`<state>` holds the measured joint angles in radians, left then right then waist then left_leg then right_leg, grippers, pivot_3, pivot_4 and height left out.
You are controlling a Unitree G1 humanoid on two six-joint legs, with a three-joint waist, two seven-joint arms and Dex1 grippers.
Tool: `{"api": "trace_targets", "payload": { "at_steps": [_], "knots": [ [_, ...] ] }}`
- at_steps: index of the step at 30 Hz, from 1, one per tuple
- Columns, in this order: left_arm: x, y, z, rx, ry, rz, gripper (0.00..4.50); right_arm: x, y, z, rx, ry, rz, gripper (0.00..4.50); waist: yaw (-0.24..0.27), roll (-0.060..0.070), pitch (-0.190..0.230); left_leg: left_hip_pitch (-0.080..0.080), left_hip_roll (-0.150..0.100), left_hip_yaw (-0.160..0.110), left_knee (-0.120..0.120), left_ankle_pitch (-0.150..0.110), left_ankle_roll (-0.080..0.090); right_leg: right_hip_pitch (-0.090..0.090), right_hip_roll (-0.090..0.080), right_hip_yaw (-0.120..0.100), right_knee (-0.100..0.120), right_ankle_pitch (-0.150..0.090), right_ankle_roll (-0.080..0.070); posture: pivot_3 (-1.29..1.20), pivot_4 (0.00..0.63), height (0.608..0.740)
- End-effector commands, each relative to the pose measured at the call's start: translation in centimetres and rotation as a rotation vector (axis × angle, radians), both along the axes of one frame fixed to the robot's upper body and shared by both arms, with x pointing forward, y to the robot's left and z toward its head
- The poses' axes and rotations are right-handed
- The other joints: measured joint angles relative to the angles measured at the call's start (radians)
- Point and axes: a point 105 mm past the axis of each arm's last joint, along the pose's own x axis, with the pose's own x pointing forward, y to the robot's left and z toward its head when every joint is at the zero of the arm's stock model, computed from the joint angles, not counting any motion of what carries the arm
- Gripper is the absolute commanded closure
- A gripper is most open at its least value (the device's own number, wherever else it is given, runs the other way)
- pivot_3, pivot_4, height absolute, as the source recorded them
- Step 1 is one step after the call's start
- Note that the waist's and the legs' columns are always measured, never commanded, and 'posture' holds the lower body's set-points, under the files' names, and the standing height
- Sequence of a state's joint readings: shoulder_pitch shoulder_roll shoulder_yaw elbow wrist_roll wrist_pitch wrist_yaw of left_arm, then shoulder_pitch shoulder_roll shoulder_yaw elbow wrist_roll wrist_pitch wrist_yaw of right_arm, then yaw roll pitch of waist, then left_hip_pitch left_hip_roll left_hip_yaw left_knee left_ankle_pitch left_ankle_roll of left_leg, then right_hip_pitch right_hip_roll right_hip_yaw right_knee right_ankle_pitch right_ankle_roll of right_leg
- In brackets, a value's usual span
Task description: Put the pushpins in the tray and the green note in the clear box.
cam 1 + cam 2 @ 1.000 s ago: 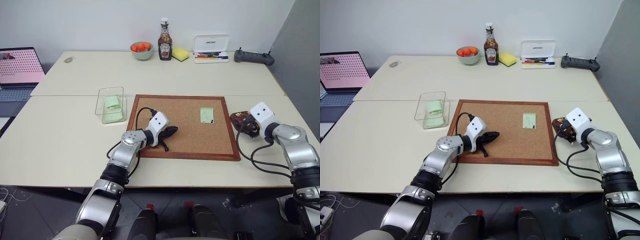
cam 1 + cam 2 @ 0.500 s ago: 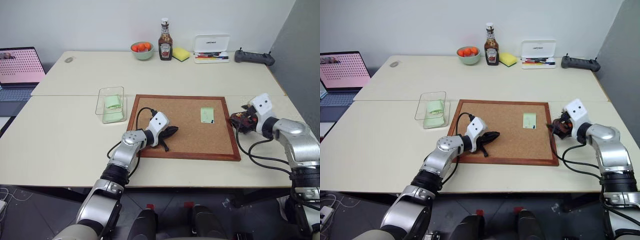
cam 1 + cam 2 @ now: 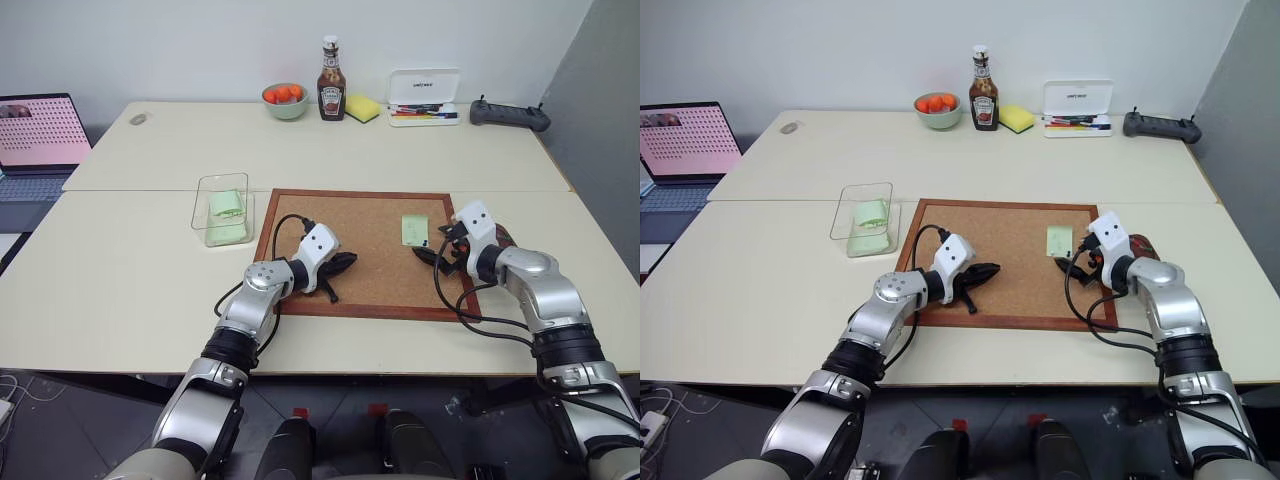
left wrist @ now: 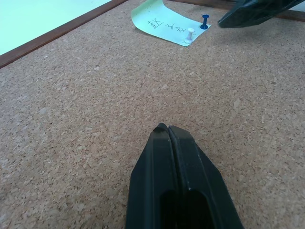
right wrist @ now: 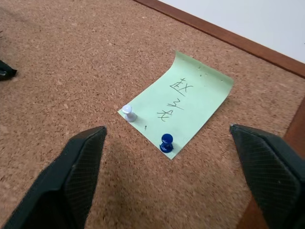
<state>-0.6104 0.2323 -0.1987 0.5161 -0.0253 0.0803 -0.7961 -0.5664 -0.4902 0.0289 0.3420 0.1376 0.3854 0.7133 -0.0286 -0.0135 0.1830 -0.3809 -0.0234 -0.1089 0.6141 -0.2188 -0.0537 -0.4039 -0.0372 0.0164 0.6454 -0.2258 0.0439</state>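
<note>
Right end effector (image 5: 167,181), jaws released wide, hovers at the green note (image 5: 183,109) pinned by two pushpins (image 5: 166,142); left end effector (image 3: 345,264) clenched, centre frame.

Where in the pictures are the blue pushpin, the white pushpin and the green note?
blue pushpin (image 5: 167,141), right wrist view, on its round head.
white pushpin (image 5: 127,111), right wrist view, on its head.
green note (image 5: 190,102), right wrist view, on the flat paper beside the handwriting.

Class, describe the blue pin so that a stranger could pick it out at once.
Find the cork board in the middle of the table. Near its right edge lies a green note with two pins along one end. The blue pin is the dark one; its neighbour is white.
</note>
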Motion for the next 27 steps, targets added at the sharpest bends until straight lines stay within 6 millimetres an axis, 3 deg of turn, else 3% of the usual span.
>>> {"api": "trace_targets", "payload": {
  "at_steps": [1, 16, 21, 27],
  "knots": [
    [-1.1, 0.2, -3.0, 0.070, 0.093, -0.006, 4.50, 0.6, 0.5, 1.1, 0.001, -0.055, 0.015, 1.26, 0.000, 0.000, 0.000, 0.000, 0.000, 0.000, 0.000, 0.000, 0.000, 0.000, 0.000, 0.000, 0.000, 0.000, 0.000, 0.00, 0.150, 0.740],
    [-1.3, 0.1, -3.1, 0.072, 0.098, -0.010, 4.50, 0.8, 0.0, 1.1, 0.010, -0.047, 0.009, 4.49, -0.002, 0.000, 0.000, 0.000, 0.000, 0.000, 0.000, 0.000, 0.000, 0.000, 0.000, 0.000, 0.000, 0.000, 0.000, 0.00, 0.150, 0.740],
    [-1.3, 0.1, -3.2, 0.076, 0.099, -0.009, 4.50, 0.7, 0.2, 1.8, 0.017, -0.066, 0.026, 4.49, -0.002, 0.000, 0.000, 0.000, 0.000, 0.000, 0.000, 0.000, 0.000, 0.000, 0.000, 0.000, 0.000, 0.000, 0.000, 0.00, 0.150, 0.740],
    [-1.3, 0.1, -3.3, 0.078, 0.101, -0.005, 4.50, -0.1, 1.4, 4.2, 0.067, -0.153, 0.097, 4.49, -0.002, 0.000, 0.000, -0.001, 0.000, 0.000, 0.000, 0.000, 0.000, -0.001, 0.000, 0.000, 0.000, 0.000, 0.000, 0.00, 0.150, 0.740]
  ]
}}
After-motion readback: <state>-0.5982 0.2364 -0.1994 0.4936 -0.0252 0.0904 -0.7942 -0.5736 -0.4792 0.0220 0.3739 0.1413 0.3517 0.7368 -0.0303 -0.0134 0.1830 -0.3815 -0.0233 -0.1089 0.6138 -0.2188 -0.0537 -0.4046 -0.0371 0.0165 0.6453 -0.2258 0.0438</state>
